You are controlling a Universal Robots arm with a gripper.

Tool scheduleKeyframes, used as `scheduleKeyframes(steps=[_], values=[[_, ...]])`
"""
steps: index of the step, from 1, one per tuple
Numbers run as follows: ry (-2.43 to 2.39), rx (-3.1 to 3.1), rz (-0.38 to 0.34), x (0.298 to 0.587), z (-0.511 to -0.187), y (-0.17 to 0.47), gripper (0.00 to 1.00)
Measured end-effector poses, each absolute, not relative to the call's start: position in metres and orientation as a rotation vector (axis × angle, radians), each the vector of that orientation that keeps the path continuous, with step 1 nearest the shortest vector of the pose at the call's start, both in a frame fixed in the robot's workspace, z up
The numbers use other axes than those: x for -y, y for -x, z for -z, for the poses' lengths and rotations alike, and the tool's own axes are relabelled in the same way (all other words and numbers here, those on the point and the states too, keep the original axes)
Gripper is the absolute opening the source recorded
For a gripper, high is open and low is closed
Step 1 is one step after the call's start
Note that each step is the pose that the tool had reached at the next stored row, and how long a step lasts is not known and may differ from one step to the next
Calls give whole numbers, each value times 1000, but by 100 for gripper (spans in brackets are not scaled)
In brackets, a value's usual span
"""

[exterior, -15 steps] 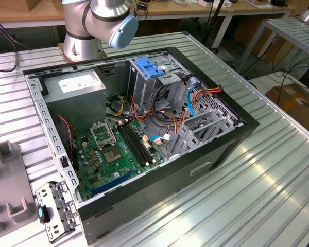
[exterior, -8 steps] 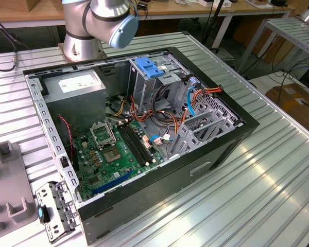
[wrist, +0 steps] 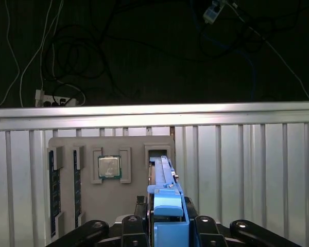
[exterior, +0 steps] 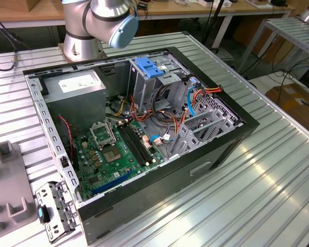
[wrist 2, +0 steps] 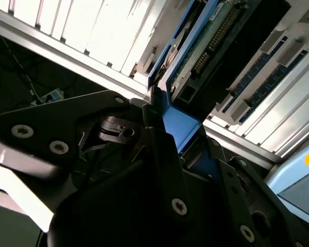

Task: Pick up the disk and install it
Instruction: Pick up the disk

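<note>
Ribbed aluminium tabletop (wrist: 247, 175) spreads under the work, with dark floor and loose cables past its far edge. At the centre the claw (wrist: 167, 210) is pressed together on the disk (wrist: 164, 172). In both wrist views its jaws flank the blue rail (wrist 2: 181, 126) on either side, so it reads as a firm pinch on the carrier rather than on the green circuit board.

Straight ahead of the claw the disk stands on edge, its far end at a slot of the grey holder (wrist: 110, 200). Whether it has cleared that slot I cannot tell.

To one side of the claw, on the same holder, a processor chip (wrist: 109, 167) lies in its own pocket, and beyond it are memory sticks (wrist: 52, 185).

Farther out, the exterior view shows the open computer case (exterior: 195, 170) with its tall drive cage (exterior: 154, 87).

To do this step well, I judge the pull should run in line with the slot. The disk should stay square between the jaws so the rails do not bind or twist, and the grip should stay on the plastic.
</note>
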State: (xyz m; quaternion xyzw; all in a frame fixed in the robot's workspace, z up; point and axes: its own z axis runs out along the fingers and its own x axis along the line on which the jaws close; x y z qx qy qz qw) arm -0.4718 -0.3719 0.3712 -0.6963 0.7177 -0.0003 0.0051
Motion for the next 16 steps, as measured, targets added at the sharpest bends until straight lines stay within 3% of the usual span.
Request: scheduleKeyframes(steps=[16], values=[[2178,-2245,-5,372,-380,472,37]])
